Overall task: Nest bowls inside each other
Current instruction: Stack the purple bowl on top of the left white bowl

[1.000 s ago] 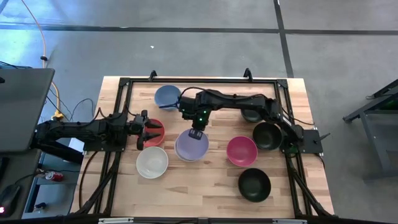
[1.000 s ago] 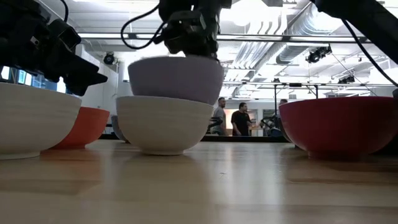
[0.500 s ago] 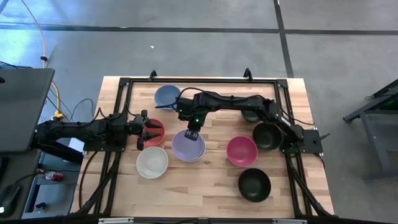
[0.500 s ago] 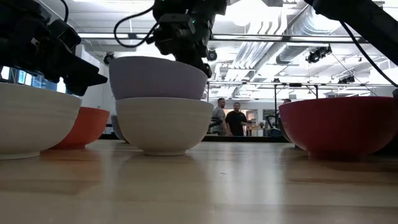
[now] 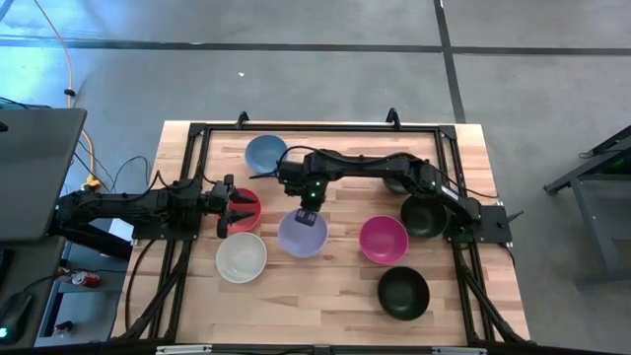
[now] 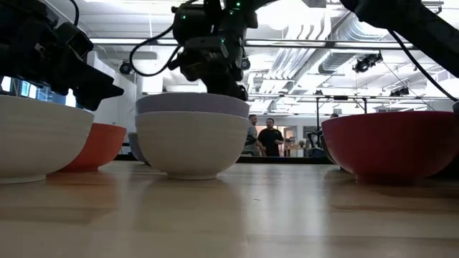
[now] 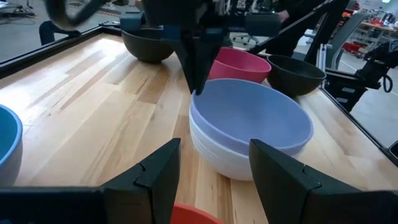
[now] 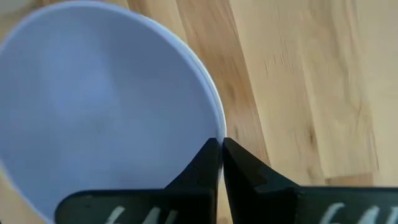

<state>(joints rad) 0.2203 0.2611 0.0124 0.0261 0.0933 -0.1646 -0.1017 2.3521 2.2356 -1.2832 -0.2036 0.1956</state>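
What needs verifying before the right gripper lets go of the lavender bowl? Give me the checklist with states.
1. Lavender bowl seated inside the white bowl beneath it: ok, only its rim shows above in the low view.
2. Right gripper shut on the lavender bowl's rim: ok.
3. Stack level on the table: ok, both rims run flat in the low view.
4. Left gripper clear of the stack: ok, open over the red bowl.
5. Neighbours clear: ok, magenta bowl and cream bowl stand apart.
6. Lavender bowl fully bottomed out: cannot tell.
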